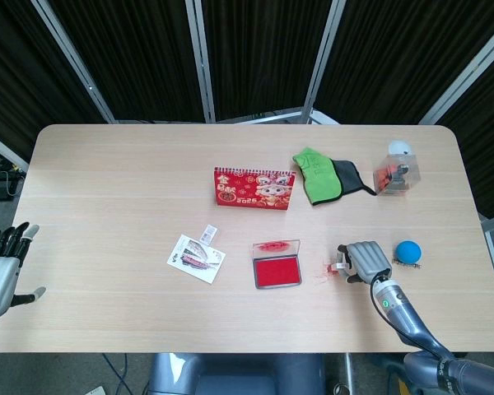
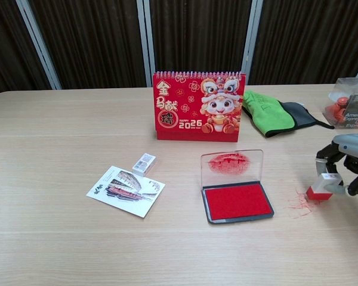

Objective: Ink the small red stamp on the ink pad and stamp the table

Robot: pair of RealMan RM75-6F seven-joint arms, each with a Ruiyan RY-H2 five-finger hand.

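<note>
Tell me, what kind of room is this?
Probably a robot test booth, not an office: black curtain panels on metal frames wall in a lone wooden table, and a robot's right hand holds a small red stamp over it.
</note>
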